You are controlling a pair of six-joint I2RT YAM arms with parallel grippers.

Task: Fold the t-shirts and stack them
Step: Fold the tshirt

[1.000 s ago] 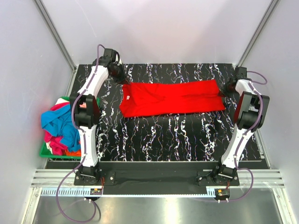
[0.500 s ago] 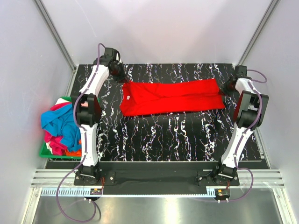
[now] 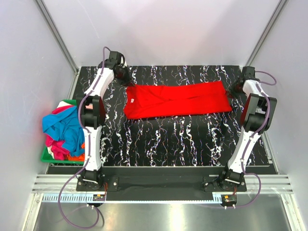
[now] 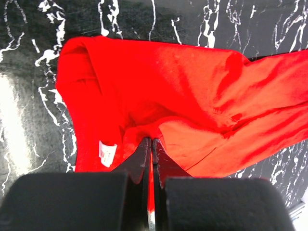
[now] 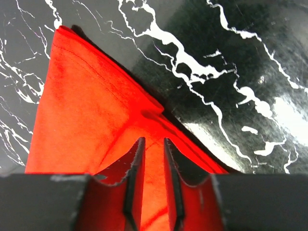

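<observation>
Your right gripper (image 3: 234,91) has let its jaws part since a second ago, when they were together. The left arm has moved a touch toward 3 o'clock, and the red t-shirt (image 3: 175,100) has barely shifted.

From the top view, you see the red t-shirt laid out as a long band across the 12 o'clock half of the table (image 3: 168,139), running from 9 to 3 o'clock. The left gripper (image 3: 126,83) sits at its 10 o'clock corner and the right gripper at its 3 o'clock end. Off the table's 9 o'clock edge is a green basket (image 3: 45,156) with a heap of t-shirts (image 3: 62,127) in blue, pink and orange.

That view cannot tell you how either pair of jaws stands; the wrist cameras can. On the left wrist, the left gripper (image 4: 149,140) has its jaws pressed together, with a sliver of red cloth caught between them at a fold near the collar. A white label (image 4: 107,150) lies just toward 9 o'clock of the tips.

On the right wrist, the right gripper (image 5: 153,139) has its fingers (image 5: 136,163) slightly apart. Red cloth shows through the gap. The shirt's folded edge runs toward 10 o'clock, and bare marbled tabletop lies at 1 to 3 o'clock.
</observation>
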